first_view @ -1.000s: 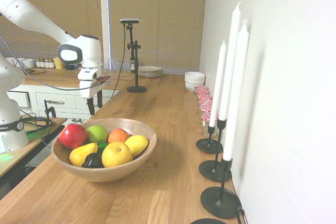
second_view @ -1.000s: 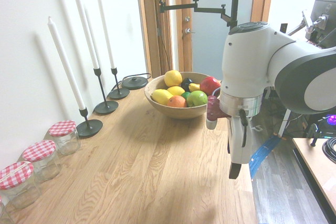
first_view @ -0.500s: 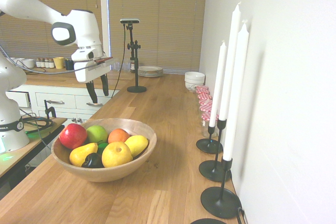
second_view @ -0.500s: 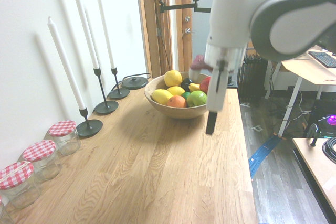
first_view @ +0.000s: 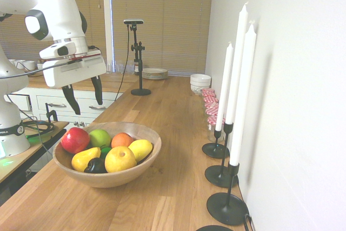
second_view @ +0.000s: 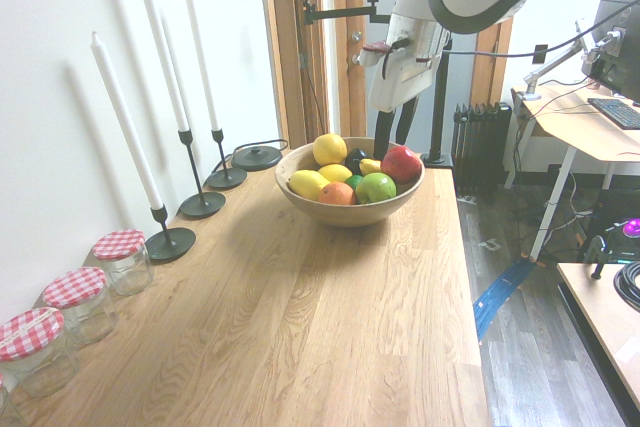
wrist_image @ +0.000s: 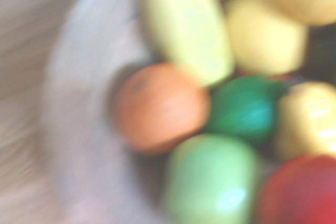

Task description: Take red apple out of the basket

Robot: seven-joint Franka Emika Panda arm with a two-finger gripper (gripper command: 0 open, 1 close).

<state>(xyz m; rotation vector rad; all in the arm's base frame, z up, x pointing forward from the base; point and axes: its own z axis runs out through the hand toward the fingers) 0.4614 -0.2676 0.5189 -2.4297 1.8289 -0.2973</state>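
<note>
The red apple (first_view: 74,139) lies at the rim of the wooden basket (first_view: 127,176), on the side nearest the arm, beside a green apple (first_view: 99,136). My gripper (first_view: 84,97) hangs open and empty a short way above the basket, over the side where the red apple lies, touching nothing. From the other side, the red apple (second_view: 401,163) sits at the basket's (second_view: 350,213) far right rim, with the gripper (second_view: 394,131) just behind and above it. The blurred wrist view shows the red apple (wrist_image: 302,192), green apple (wrist_image: 210,182) and basket rim (wrist_image: 68,129).
The basket also holds an orange fruit (first_view: 122,139), lemons (first_view: 120,159), a yellow pear (first_view: 84,159) and a dark fruit (first_view: 96,166). White candles in black holders (first_view: 226,207) line the wall. Jars with red-checked lids (second_view: 122,259), white bowls (first_view: 200,82) and plates (first_view: 155,72) stand farther along.
The arm has risen from beside the table edge and swung over to the basket, now hovering above the red apple's side. The fingers stayed open throughout.
</note>
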